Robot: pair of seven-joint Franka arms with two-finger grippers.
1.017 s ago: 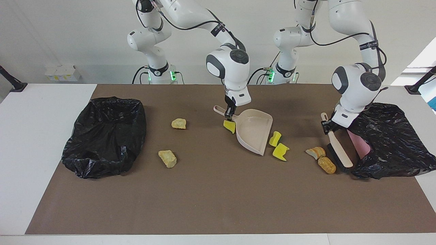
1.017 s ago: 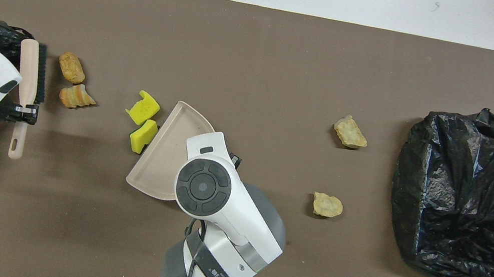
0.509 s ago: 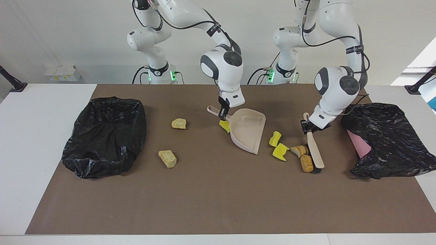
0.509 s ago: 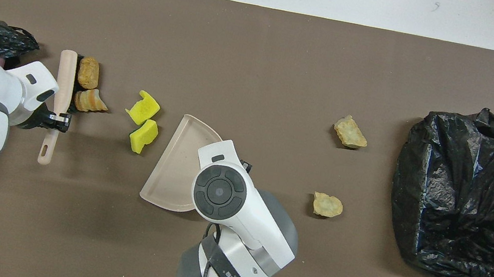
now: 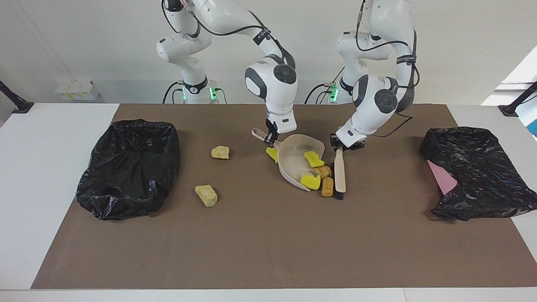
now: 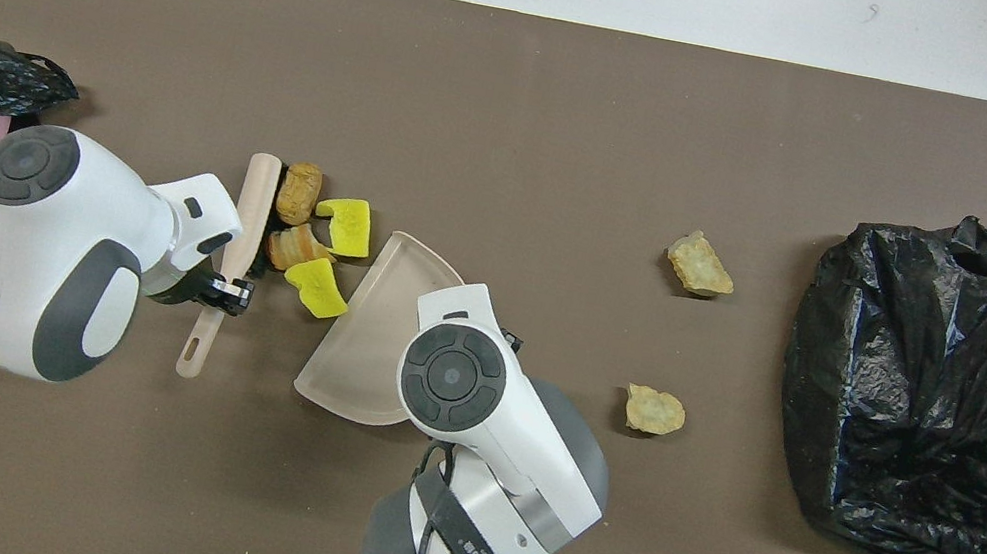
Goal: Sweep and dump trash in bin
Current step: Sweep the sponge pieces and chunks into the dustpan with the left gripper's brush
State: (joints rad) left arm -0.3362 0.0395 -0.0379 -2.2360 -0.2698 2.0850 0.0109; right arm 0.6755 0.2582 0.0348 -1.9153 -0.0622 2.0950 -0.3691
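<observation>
My right gripper (image 5: 271, 140) is shut on the handle of the beige dustpan (image 5: 293, 161), which rests mid-table (image 6: 369, 347). My left gripper (image 5: 340, 147) is shut on the handle of the brush (image 5: 339, 172), also seen from overhead (image 6: 249, 209). Two yellow sponge chunks (image 5: 314, 159) (image 5: 310, 181) and two brown lumps (image 5: 323, 171) (image 5: 327, 186) are bunched between the brush and the pan's open edge. A third yellow chunk (image 5: 272, 154) lies beside the pan's handle. Two tan lumps (image 5: 220, 152) (image 5: 206, 195) lie toward the right arm's end.
A black bag-lined bin (image 5: 130, 167) stands at the right arm's end of the brown mat (image 5: 268, 243). Another black bag (image 5: 478, 172) with something pink in it lies at the left arm's end.
My left gripper has swept the brush from the black bag toward the dustpan, pushing two brown lumps and two yellow chunks to its mouth. The dustpan has shifted slightly toward the right arm's end.
</observation>
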